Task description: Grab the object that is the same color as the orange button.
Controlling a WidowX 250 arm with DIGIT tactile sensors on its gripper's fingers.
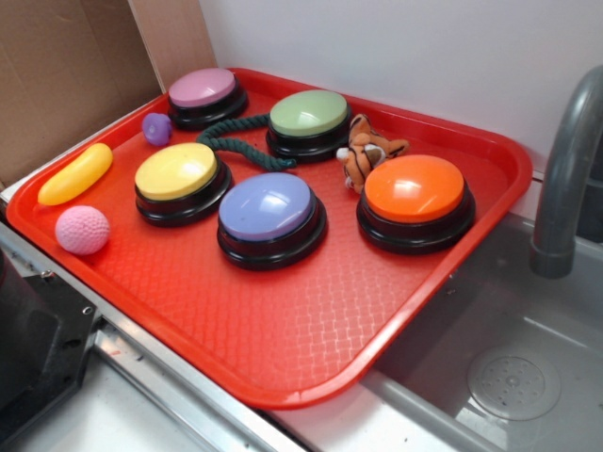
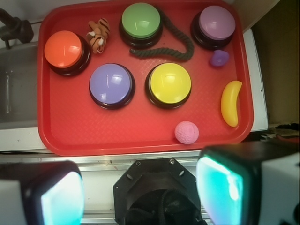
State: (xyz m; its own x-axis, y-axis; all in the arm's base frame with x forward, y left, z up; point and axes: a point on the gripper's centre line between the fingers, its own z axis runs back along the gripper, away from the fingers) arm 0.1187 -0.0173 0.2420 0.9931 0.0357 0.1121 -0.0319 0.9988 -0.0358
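Plush tiger (image 2: 98, 35) untouched on the red tray (image 2: 140, 140), grasp not begun.
The tiger lies between the orange button (image 2: 63, 48) and green button (image 2: 140, 20), touching the orange one; the gripper (image 2: 140, 187) hangs well apart, jaws spread and empty.

Red tray (image 1: 283, 367): yellow banana (image 1: 75, 174), pink ball (image 1: 82, 230), green rope (image 1: 240, 149).

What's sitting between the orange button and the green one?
The small tiger toy lies between the orange button and the green button, close beside the orange one. The wrist view shows it best.
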